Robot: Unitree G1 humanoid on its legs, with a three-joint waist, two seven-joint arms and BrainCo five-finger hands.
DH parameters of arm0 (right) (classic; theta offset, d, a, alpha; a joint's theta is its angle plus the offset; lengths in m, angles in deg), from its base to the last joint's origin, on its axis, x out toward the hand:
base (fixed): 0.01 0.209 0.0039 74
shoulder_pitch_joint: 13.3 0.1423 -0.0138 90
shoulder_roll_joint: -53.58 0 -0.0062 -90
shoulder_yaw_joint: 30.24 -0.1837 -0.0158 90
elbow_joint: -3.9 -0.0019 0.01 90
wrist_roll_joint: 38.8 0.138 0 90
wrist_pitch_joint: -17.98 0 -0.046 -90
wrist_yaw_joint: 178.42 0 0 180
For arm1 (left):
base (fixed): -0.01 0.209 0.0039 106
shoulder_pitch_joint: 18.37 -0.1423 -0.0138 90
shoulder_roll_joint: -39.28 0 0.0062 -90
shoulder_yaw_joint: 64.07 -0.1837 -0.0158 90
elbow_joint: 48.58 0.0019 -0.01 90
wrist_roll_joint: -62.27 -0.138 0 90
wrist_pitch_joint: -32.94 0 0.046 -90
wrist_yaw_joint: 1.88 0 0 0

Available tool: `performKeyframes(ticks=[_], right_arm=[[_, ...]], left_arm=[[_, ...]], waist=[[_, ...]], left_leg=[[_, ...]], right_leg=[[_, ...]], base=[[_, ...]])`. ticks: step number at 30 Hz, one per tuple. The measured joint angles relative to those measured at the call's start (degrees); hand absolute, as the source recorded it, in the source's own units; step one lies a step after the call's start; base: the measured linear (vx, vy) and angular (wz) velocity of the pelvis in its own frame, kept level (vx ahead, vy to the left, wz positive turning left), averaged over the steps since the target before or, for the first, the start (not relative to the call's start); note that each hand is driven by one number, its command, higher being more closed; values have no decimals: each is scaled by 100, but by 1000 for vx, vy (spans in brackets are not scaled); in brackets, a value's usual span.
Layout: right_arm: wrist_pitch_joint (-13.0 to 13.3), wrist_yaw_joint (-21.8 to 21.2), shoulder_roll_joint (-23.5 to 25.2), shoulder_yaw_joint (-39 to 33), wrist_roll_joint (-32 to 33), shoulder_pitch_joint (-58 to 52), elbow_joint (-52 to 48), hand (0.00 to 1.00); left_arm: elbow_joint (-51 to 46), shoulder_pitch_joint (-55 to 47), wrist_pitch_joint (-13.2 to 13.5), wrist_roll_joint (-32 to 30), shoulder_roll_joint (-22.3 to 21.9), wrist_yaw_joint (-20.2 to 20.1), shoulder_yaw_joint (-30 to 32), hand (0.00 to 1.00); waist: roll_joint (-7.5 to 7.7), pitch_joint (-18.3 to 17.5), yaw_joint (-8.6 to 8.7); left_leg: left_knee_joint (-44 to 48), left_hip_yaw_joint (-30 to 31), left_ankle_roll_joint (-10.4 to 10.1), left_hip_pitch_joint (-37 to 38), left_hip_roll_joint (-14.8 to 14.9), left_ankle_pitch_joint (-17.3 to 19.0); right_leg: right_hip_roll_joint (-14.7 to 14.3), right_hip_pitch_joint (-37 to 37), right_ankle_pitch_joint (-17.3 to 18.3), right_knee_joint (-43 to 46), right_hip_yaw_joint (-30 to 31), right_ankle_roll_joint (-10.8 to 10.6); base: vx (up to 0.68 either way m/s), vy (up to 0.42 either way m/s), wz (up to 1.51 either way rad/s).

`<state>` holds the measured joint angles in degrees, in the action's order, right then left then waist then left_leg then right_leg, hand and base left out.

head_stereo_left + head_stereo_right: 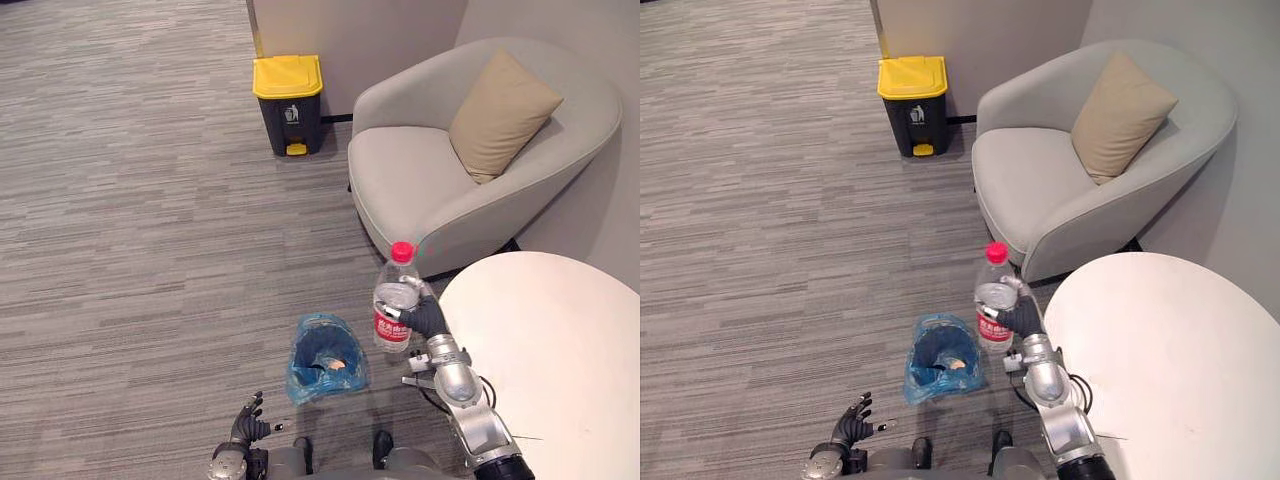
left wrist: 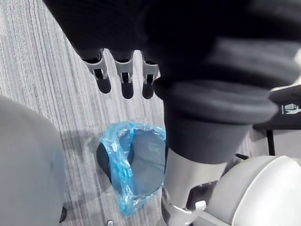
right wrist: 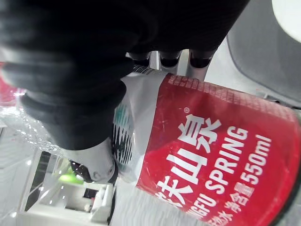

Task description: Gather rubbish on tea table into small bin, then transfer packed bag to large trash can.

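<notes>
**Bottle in the right robot hand, beside the small bin**

Nearest me, at 7 o'clock in the head view, my left robot hand (image 1: 247, 428) hangs low over the carpet (image 1: 120, 200). Its fingers (image 2: 123, 80) are straight and spread, and it holds nothing. Just beyond it the small bin (image 1: 322, 358), lined with a blue bag (image 2: 115, 157), stands on the carpet with a pale scrap (image 1: 340, 365) lying inside.

At 2 o'clock from the bin, my right robot hand (image 1: 421, 318) has its fingers curled round the red label of a clear plastic bottle (image 1: 397, 290). The bottle is upright with its red cap on top, just beside the rim of the round white surface (image 1: 560, 340) at 4 o'clock.

Further out at 1 o'clock sits a grey armchair (image 1: 420, 180) with a tan cushion (image 1: 503, 115). Farthest, at 12 o'clock by the wall (image 1: 340, 40), stands the large trash can (image 1: 289, 110), dark with its yellow lid shut.
</notes>
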<state>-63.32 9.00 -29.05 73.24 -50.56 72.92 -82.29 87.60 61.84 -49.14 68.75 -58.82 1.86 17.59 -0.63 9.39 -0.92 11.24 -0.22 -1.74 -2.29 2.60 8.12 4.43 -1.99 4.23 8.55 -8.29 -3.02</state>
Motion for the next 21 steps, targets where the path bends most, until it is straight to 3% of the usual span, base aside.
performKeyframes(ticks=[4, 10, 14, 21], right_arm=[[7, -20, -186, 515, 1, 401, 283, 100], [-14, 4, -535, 1145, -10, 1924, 839, 100], [-28, 19, -645, 1240, -41, 2372, 873, 100], [-55, 422, -666, 1151, -132, 3502, 872, 100]], left_arm=[[9, 198, 10, 3, 64, 7, 7, 0], [-53, 946, 22, 85, 144, 143, 114, 0], [-248, 1076, 25, 196, 154, 254, 183, 0], [-648, 1744, 154, 310, 103, 339, 215, 0]], waist=[[22, 249, -30], [-108, 1108, -166], [-181, 1257, -333], [-179, 1549, -343]], left_leg=[[550, 111, -10, -717, -9, 7], [1506, 83, 1, -2255, -76, 118], [1828, -269, -6, -2874, 54, 94], [2751, -601, 78, -4329, 354, 143]], right_leg=[[37, -496, 4, 357, -204, 18], [276, -1992, 281, 1612, -280, 83], [381, -2704, 337, 2038, -226, 67], [462, -4145, 374, 2902, -104, 108]], base=[[-128, -14, 32], [-282, 27, 24], [-185, -1, 11], [-78, 16, -6]])
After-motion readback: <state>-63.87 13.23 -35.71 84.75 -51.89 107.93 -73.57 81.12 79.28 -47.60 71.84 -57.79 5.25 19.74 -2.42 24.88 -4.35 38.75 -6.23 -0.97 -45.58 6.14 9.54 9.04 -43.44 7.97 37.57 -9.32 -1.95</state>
